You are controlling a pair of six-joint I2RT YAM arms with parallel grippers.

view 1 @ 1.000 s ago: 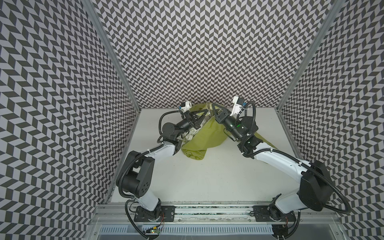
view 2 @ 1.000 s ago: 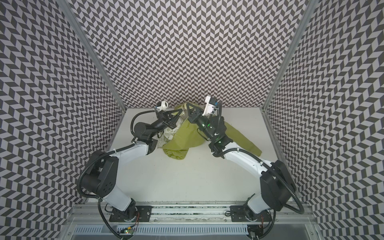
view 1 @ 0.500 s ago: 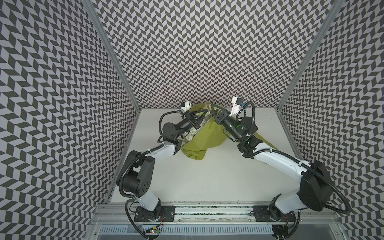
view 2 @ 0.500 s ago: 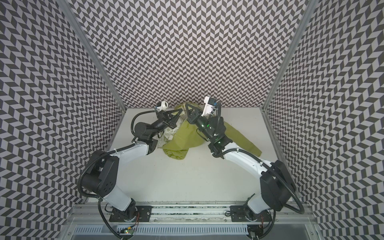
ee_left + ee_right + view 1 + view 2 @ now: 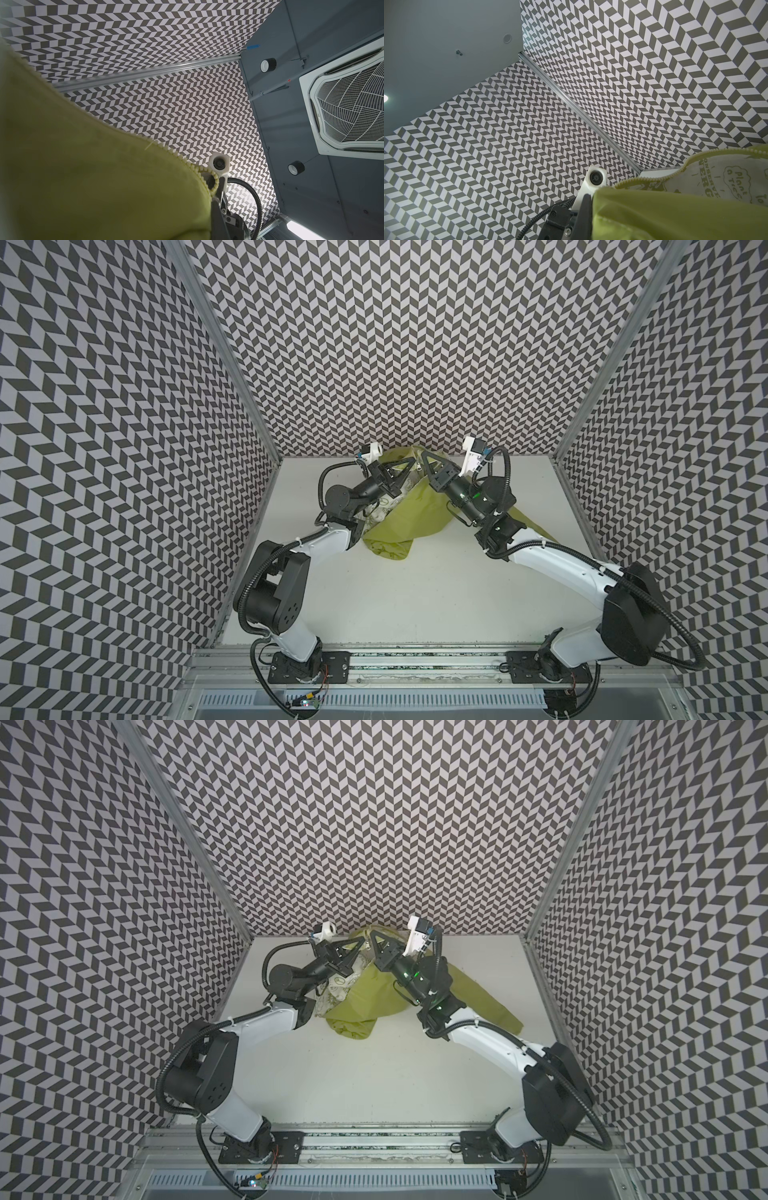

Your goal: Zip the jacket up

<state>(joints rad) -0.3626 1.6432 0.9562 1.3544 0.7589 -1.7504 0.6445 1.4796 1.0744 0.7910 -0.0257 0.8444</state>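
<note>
Left gripper (image 5: 408, 465) and right gripper (image 5: 424, 457), both clamped tight, pinch the jacket (image 5: 415, 510) near its zipper (image 5: 176, 155), lifting it at the surface's (image 5: 415, 614) far end, rest trailing down

Jacket (image 5: 415, 510) at the far end of the table (image 5: 415, 605), slung between two grippers.

The left gripper (image 5: 405, 466) and right gripper (image 5: 424, 459) stand close together, tips nearly meeting, just in front of the back wall (image 5: 415, 364). The jacket's top edge rises between them, and its zipper (image 5: 172, 154) runs up to the right gripper. Below both grippers the rest drapes onto the table. One heap lies on the near side of the left gripper, beside its arm, and a long part trails away under the right gripper's arm.
</note>
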